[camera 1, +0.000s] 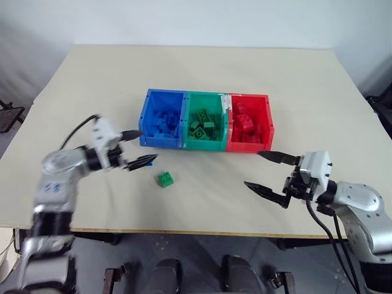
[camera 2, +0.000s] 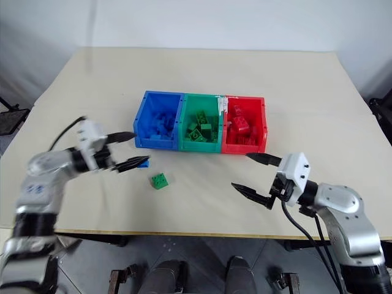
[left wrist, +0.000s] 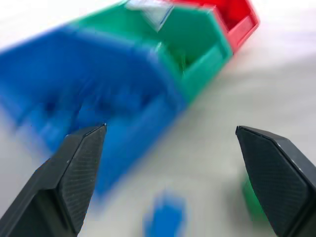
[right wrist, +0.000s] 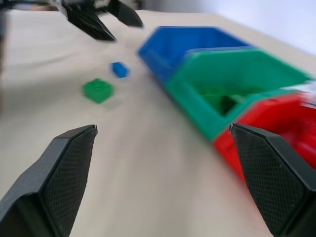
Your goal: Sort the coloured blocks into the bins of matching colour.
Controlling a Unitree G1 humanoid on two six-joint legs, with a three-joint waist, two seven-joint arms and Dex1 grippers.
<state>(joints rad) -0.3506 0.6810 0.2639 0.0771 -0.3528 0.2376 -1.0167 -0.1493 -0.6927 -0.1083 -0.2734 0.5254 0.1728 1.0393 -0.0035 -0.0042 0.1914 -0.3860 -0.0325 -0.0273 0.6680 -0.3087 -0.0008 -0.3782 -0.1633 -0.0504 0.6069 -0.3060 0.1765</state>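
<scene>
The three joined bins stand mid-table: blue bin (camera 1: 165, 93), green bin (camera 1: 206, 95) and red bin (camera 1: 251, 97), each holding several blocks of its own colour. A green block (camera 1: 165, 179) lies on the table in front of the blue bin. A small blue block (camera 2: 143, 163) lies just left of it, by the lower fingertip of my left gripper (camera 1: 147, 145), which is open and empty at the blue bin's front left corner. My right gripper (camera 1: 252, 169) is open and empty in front of the red bin. The right wrist view shows both loose blocks, green (right wrist: 98, 90) and blue (right wrist: 119, 69).
The beige table (camera 1: 294, 79) has wide bare room behind and on both sides of the bins. Its front edge runs close below both grippers. A dark stand (camera 1: 7, 116) shows beyond the left edge.
</scene>
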